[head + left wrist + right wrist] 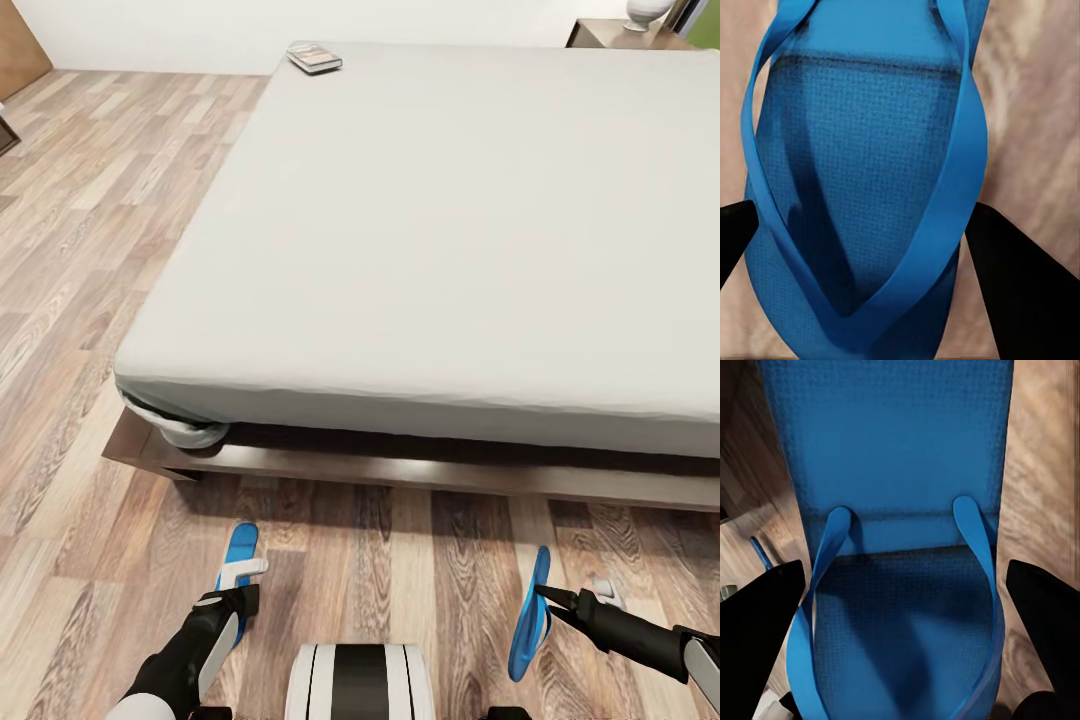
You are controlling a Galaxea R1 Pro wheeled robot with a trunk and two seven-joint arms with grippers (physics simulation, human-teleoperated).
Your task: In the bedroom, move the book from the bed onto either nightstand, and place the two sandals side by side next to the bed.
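The book (314,57) lies at the far left corner of the bed (450,230), a pale grey mattress on a dark wooden frame. A nightstand (608,34) stands past the bed's far right corner. In front of the bed, my left gripper (238,592) (862,225) is closed across one blue sandal (240,548) (862,172), which is held up off the floor. My right gripper (545,592) (904,585) is shut on the other sandal (528,620) (900,472), which is tipped up on its edge. Dark fingers (1020,292) (757,615) flank each sole.
Wood-plank floor (90,250) runs along the bed's left side and in front of it. A white lamp base (645,12) sits on the nightstand. Bedding bulges out at the bed's near left corner (185,425). My white base (360,682) is between the two sandals.
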